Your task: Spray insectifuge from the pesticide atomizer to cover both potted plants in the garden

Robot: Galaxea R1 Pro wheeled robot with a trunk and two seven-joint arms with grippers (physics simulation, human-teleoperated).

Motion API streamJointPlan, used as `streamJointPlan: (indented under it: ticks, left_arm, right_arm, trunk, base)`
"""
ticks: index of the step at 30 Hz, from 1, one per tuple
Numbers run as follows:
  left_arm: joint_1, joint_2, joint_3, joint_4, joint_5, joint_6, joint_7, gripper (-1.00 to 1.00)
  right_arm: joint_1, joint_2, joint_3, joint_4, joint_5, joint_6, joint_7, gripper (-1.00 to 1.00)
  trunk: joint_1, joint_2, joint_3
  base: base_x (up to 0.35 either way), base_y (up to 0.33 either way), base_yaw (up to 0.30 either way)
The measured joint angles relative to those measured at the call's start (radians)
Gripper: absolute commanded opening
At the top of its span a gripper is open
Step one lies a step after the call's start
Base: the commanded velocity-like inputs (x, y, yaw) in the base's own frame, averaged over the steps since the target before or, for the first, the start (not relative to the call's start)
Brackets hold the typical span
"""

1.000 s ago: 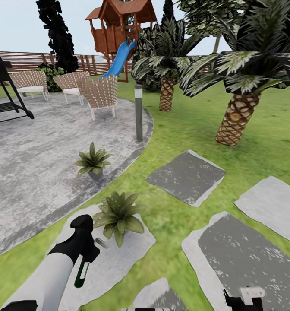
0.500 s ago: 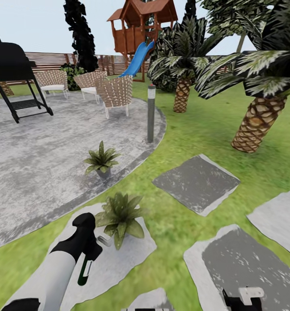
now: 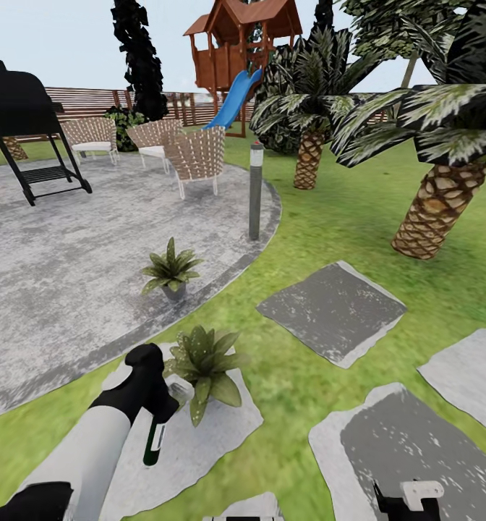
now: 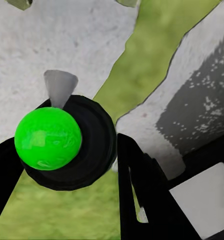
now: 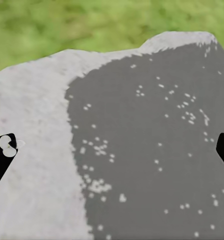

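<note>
Left end effector (image 3: 158,405) clenched on the spray bottle (image 3: 154,441), hanging just left of the near potted plant (image 3: 203,359); far plant (image 3: 170,267) beyond it. Pickup done, spraying both seemingly left. Right end effector (image 5: 112,150) spread, empty.

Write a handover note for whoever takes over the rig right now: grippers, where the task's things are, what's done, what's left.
Left gripper: shut on the pesticide atomizer, which hangs bottom-down beside the near potted plant on its stepping stone.
Right gripper: open, holding nothing, over another stone.
Far potted plant: on the patio edge, beyond the near one.
Done: atomizer picked up and brought to the near plant.
Left: no spray visible; cover both plants.
</note>
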Motion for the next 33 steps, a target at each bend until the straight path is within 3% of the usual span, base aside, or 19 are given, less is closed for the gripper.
streamJointPlan:
  ticks: [5,11,17,23,28,33]
  left_arm:
    - [-0.007,-0.001,0.000,0.000,-0.003,0.001,-0.010,-1.00]
    - [-0.026,-0.002,0.001,0.001,-0.005,0.000,-0.012,-1.00]
    - [-0.028,-0.003,0.000,0.001,-0.005,0.001,-0.012,-1.00]
    - [-0.031,-0.001,-0.001,0.000,-0.004,-0.001,-0.012,-1.00]
    - [-0.130,0.007,-0.005,0.015,-0.004,-0.003,-0.043,-1.00]
    - [-0.149,0.006,-0.027,0.017,-0.027,-0.005,-0.079,-1.00]
  right_arm:
    - [0.000,0.000,0.000,0.000,0.000,0.000,0.000,1.00]
    - [0.000,0.002,0.001,0.001,0.000,0.000,0.000,1.00]
    - [0.000,0.002,0.001,0.001,0.000,0.000,0.000,1.00]
    - [0.000,0.001,0.001,0.001,0.000,0.000,0.000,1.00]
    - [0.000,0.002,0.002,0.002,0.000,0.000,0.000,1.00]
    - [0.000,0.002,0.001,0.002,0.000,0.000,0.000,1.00]
  trunk:
    - [0.000,0.000,0.000]
    - [0.000,0.000,0.000]
    - [0.000,0.000,0.000]
    - [0.000,0.000,0.000]
    - [0.000,0.000,0.000]
    - [0.000,0.000,0.000]
  base:
    - [0.000,0.000,0.021]
    - [0.057,-0.024,0.251]
    - [0.212,-0.171,0.265]
    - [-0.048,-0.250,0.042]
    - [-0.209,-0.213,0.245]
    - [0.078,-0.230,0.223]
